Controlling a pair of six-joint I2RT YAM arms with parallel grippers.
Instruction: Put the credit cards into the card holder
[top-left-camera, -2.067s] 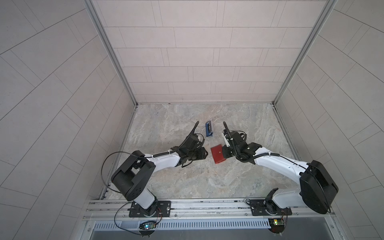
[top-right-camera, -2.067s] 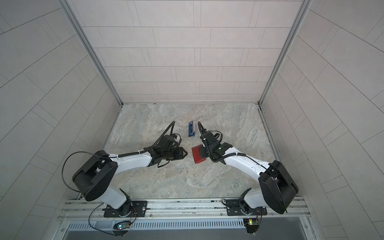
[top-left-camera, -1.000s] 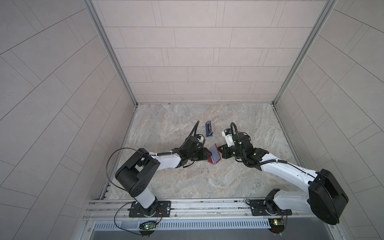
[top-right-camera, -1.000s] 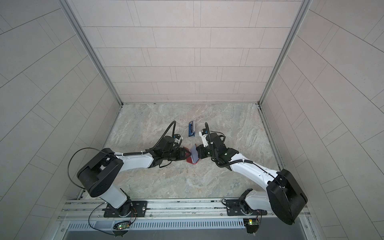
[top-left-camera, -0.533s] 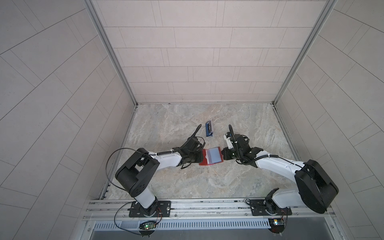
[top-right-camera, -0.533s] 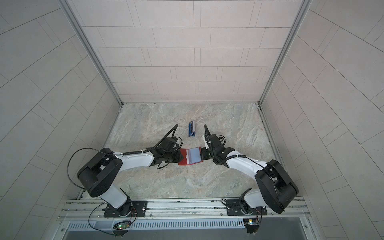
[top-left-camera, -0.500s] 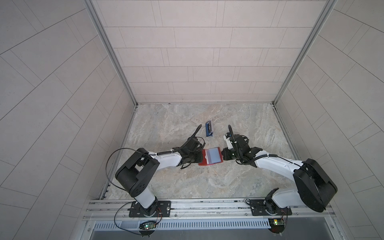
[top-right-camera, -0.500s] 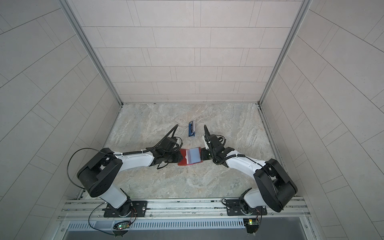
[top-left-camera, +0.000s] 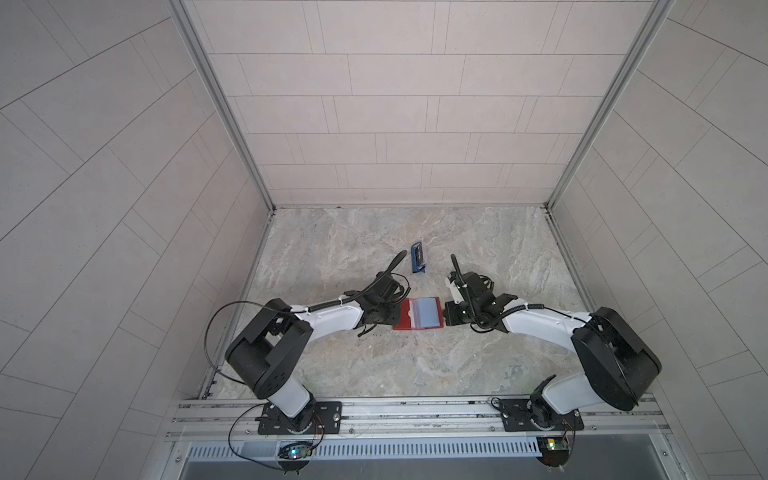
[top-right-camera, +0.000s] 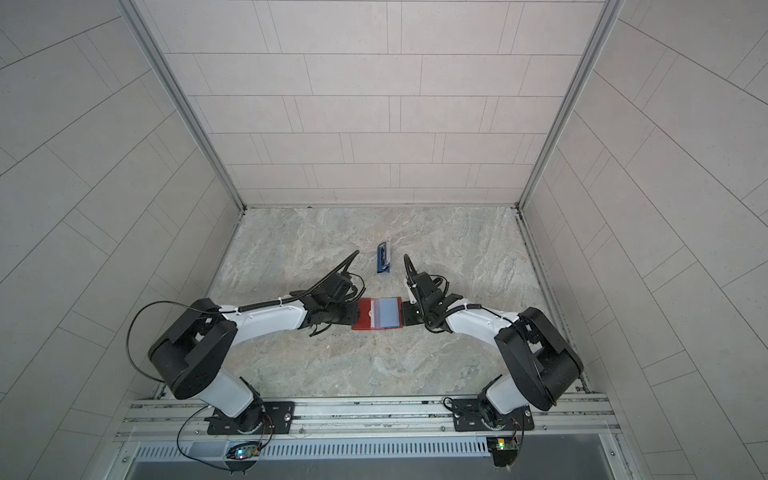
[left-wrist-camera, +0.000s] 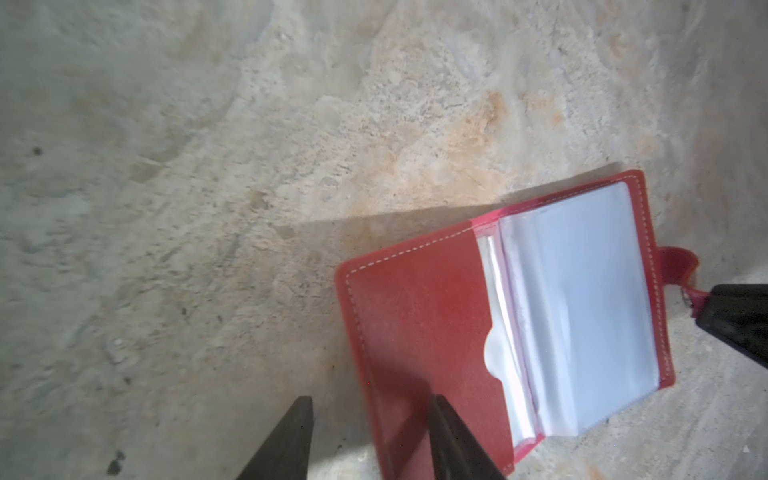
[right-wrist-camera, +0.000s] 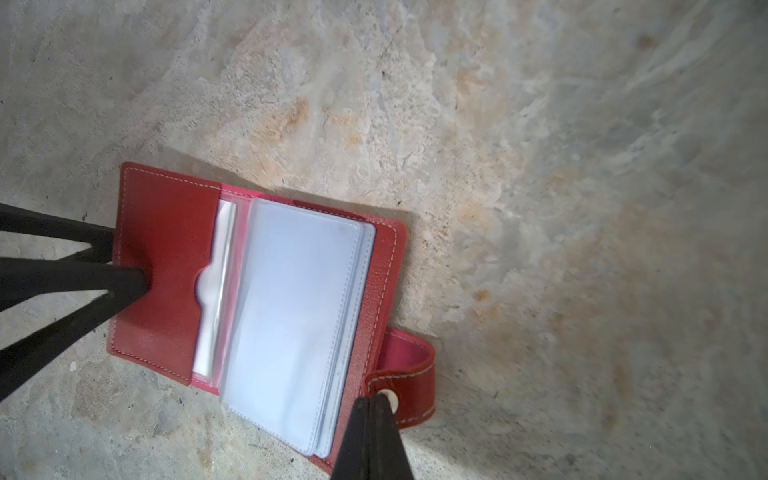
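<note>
— Where did we have the card holder (top-left-camera: 417, 313)?

— Lying open on the marble tabletop (top-left-camera: 374, 374), between our two claws. The left gripper (left-wrist-camera: 370, 401) stood at the holder's plain flap (right-wrist-camera: 166, 270) with its jaws parted, one finger (right-wrist-camera: 124, 278) apparently pressed on the red leather. The right gripper (right-wrist-camera: 370, 401) was closed tight at the holder's opposite edge, tips against the snap tab (right-wrist-camera: 409, 374) (whether it actually nipped the tab, we couldn't tell).

— And the credit cards?

— We saw none loose. A small blue stand (top-left-camera: 419, 257) just beyond the holder seemed to carry something, too small to name.

— What worried us?

— Both claws were busy at the holder. We judged that if either one left to fetch a card, the cover might fold shut or the clear sleeves (right-wrist-camera: 291, 316) flop over. A tug on the tab could also skid the holder from under that finger.
</note>
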